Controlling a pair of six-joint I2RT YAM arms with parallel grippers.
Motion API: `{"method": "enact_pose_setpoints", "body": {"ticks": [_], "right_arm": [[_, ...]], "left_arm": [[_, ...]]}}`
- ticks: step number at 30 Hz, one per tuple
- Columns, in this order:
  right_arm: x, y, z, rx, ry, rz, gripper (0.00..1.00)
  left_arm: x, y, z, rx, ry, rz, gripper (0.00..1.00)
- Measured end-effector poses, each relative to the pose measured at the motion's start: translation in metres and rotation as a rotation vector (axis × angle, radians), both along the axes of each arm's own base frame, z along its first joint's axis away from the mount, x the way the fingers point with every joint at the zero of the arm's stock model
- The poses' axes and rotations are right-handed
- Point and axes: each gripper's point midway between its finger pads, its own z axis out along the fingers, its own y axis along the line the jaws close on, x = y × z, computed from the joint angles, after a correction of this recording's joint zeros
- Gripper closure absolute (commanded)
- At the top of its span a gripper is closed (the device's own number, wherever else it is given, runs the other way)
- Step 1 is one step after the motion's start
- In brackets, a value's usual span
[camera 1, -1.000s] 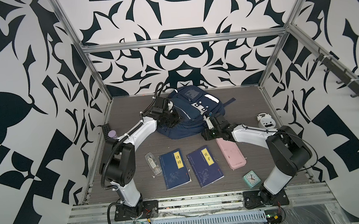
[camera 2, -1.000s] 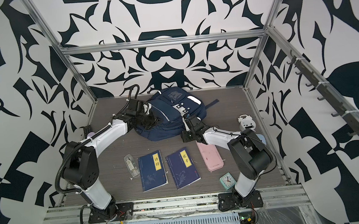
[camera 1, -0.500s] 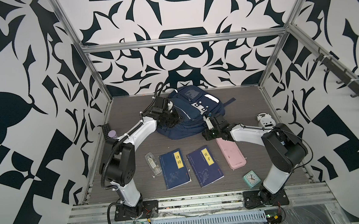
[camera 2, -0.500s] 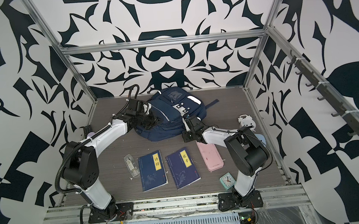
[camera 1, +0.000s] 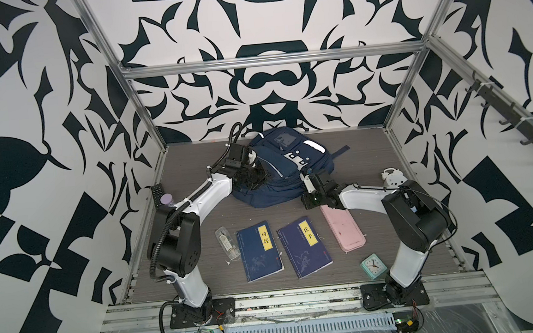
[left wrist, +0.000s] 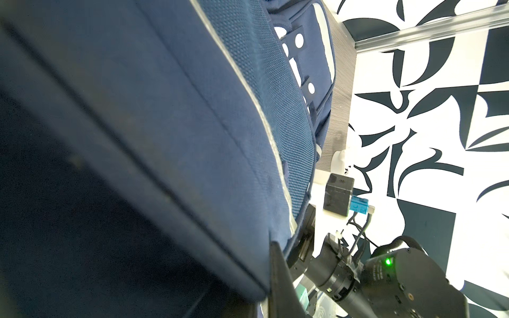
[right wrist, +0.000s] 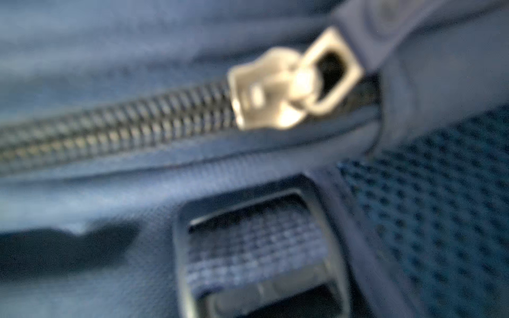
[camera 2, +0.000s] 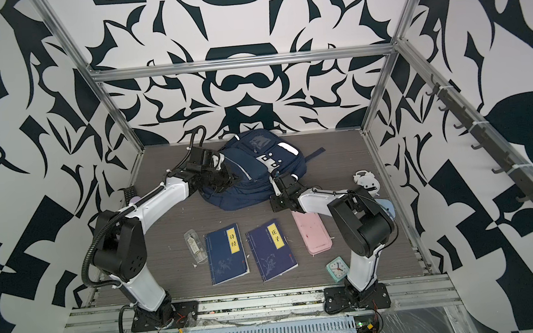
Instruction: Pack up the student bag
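Observation:
The navy student bag [camera 1: 286, 168] [camera 2: 259, 171] lies at the back middle of the table. My left gripper [camera 1: 259, 174] [camera 2: 231, 177] is at its left edge, shut on a fold of the bag's fabric [left wrist: 165, 124]; one dark finger [left wrist: 279, 280] presses against that fold. My right gripper [camera 1: 306, 175] [camera 2: 275, 177] is pressed against the bag's lower right side. The right wrist view is blurred and filled by a silver zipper slider [right wrist: 270, 88], its pull tab [right wrist: 330, 71] and a strap buckle [right wrist: 261, 247]. No right fingers show there.
Two blue books [camera 1: 258, 250] [camera 1: 303, 246] lie in front of the bag, with a clear plastic case [camera 1: 227, 243] on their left and a pink pencil case [camera 1: 343, 229] on their right. A teal clock [camera 1: 373, 265] stands by the right arm's base. A white object [camera 1: 393, 177] sits at the right edge.
The right arm's elbow has drifted slightly left while its gripper stays at the bag's lower right side. The left arm and the bag have not visibly moved.

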Motion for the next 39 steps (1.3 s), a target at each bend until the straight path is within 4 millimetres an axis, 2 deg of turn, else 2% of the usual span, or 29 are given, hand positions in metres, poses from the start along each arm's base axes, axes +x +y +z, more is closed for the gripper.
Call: {"method": "enact_pose_setpoints", "body": {"ticks": [6,12,16,17,20,22,26,31,39], "right_arm": [[-0.001,0.000,0.001,-0.002,0.001,0.005,0.93],[-0.005,0.000,0.010,0.009,0.001,0.013,0.94],[-0.014,0.003,0.014,0.027,0.032,0.037,0.94],[-0.016,0.003,0.014,0.030,0.042,0.042,0.92],[-0.024,0.005,0.013,0.028,0.069,0.060,0.70],[-0.027,0.005,0.014,0.024,0.075,0.067,0.66],[-0.024,0.006,0.026,0.044,0.044,0.060,0.61],[-0.009,0.014,0.047,0.094,-0.048,0.053,0.60],[0.003,0.017,0.049,0.120,-0.117,0.041,0.63]], "left_arm": [[0.001,0.002,0.000,-0.004,0.004,0.005,1.00],[0.005,0.007,0.003,-0.013,0.005,0.017,1.00],[0.011,0.008,0.012,-0.027,-0.008,0.024,1.00],[0.012,0.008,0.014,-0.031,-0.010,0.025,1.00],[0.015,0.006,0.017,-0.044,-0.007,0.024,1.00],[0.016,0.005,0.016,-0.048,0.000,0.027,1.00],[0.016,0.004,0.016,-0.053,0.005,0.030,1.00],[0.016,0.004,0.017,-0.059,0.005,0.028,1.00],[0.020,0.001,0.031,-0.078,-0.014,0.024,1.00]]}}
